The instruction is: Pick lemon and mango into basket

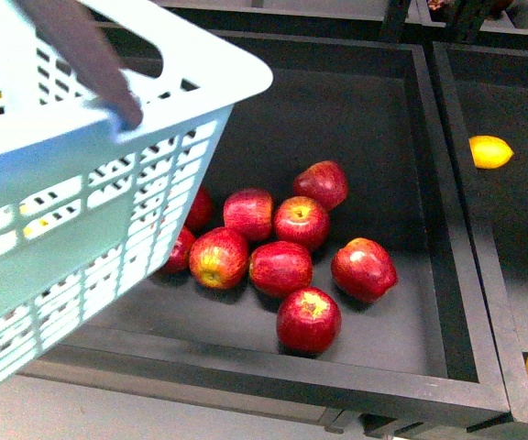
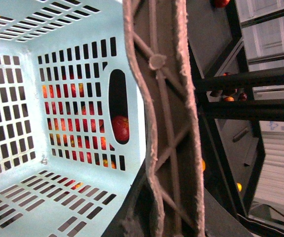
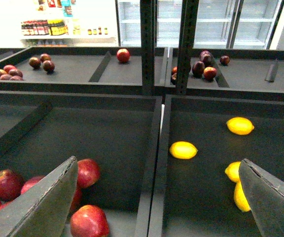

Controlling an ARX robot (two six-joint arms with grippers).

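The light teal basket (image 1: 108, 137) hangs tilted at the left, over the apple tray's left edge. In the left wrist view its slotted inside (image 2: 58, 187) looks empty. My left gripper (image 2: 157, 222) is shut on its rim. My right gripper (image 3: 157, 197) is open and empty, with its fingers (image 3: 43, 202) wide apart above the divider between two trays. Several lemons lie in the right tray: one (image 3: 183, 149) is just beyond the gripper, one (image 3: 240, 125) is farther back, and two (image 3: 233, 171) are by the right finger. Two lemons (image 1: 489, 151) show in the front view. No mango shows clearly.
Several red apples (image 1: 280, 268) lie in a black tray (image 1: 246, 367) beside the basket. A raised black divider (image 1: 456, 229) separates it from the lemon tray. Upper shelf trays (image 3: 73, 74) hold more apples and dark fruit behind a metal post (image 3: 148, 49).
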